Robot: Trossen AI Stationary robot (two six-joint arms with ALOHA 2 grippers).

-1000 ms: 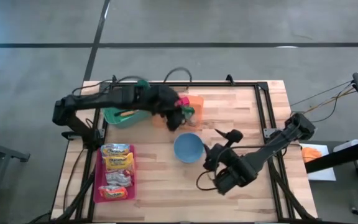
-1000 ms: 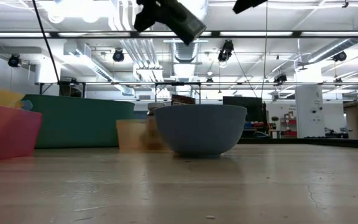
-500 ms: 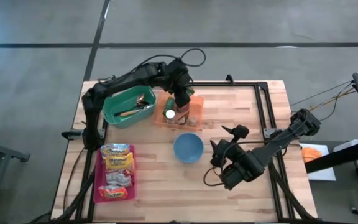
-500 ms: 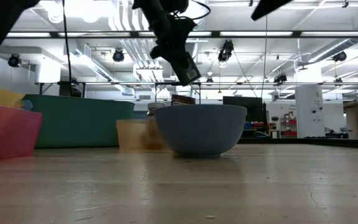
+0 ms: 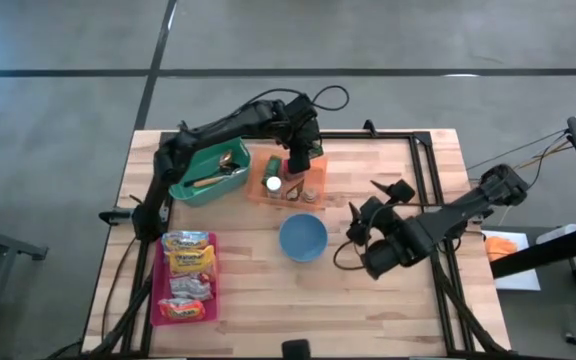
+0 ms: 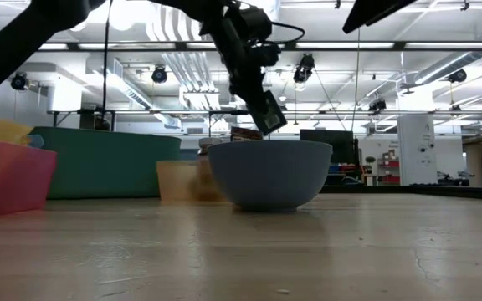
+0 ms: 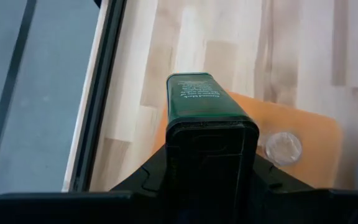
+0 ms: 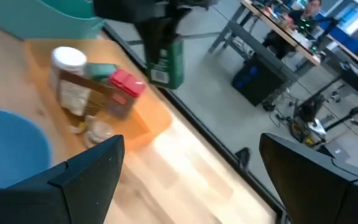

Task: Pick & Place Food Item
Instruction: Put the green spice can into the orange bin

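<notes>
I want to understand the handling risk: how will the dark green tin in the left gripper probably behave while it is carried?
The green tin looks rigid, with flat metal-like sides, so it probably will not deform in the left gripper. Those smooth sides may be slippery. It is tall and narrow, so it could tip when set down in the orange tray.

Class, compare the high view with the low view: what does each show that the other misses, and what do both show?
Only the high view shows the utensils inside the green bin, the snack packets in the pink tray, and the right gripper, open. Only the low view shows the room's ceiling lights. Both show the blue bowl, the orange tray and the left gripper shut on the green tin.
</notes>
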